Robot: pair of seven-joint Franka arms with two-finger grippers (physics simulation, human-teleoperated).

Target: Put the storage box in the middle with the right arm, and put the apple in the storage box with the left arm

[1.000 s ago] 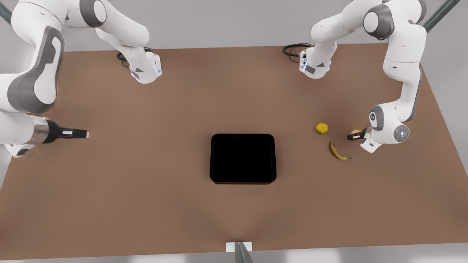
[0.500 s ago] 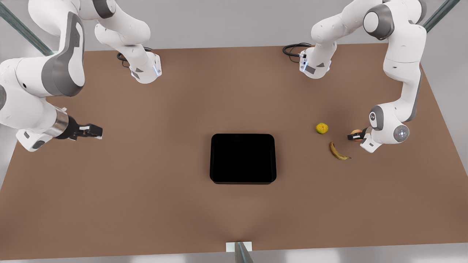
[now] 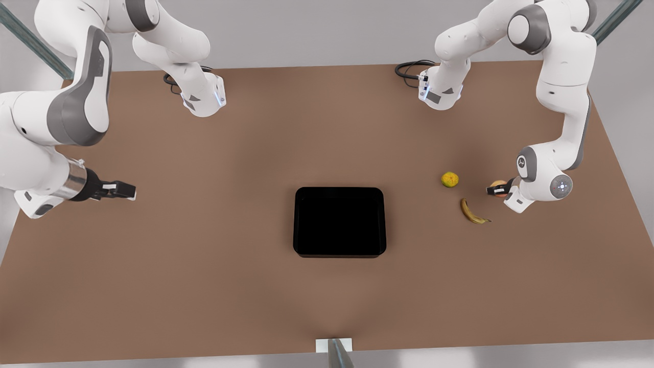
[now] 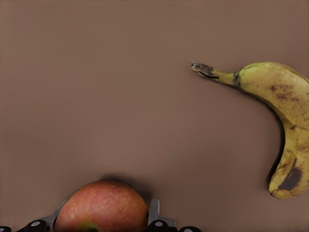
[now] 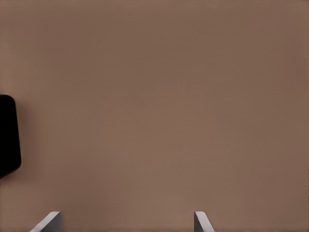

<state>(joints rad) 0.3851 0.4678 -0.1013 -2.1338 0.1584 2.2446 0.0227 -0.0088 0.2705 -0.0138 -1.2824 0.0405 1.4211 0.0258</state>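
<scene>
The black storage box (image 3: pixel 340 222) sits low on the brown table near its middle; one of its corners (image 5: pixel 7 135) shows in the right wrist view. The pinkish-red apple (image 4: pixel 101 208) rests on the table at the front view's right (image 3: pixel 498 185). My left gripper (image 3: pixel 493 190) has a finger against each side of it and is shut on it (image 4: pixel 104 217). My right gripper (image 3: pixel 125 190) hovers far off at the front view's left, open and holding nothing, its fingertips (image 5: pixel 50 221) spread wide over bare table.
A brown-spotted banana (image 3: pixel 472 212) lies just in front of the apple, also seen in the left wrist view (image 4: pixel 285 125). A yellow-green round fruit (image 3: pixel 450 179) sits between the apple and the box. Both arm bases stand at the table's far edge.
The arm at the front view's left swung its elbow up and its gripper drifted slightly toward the middle, then back. The left gripper stayed at the apple, barely shifting.
</scene>
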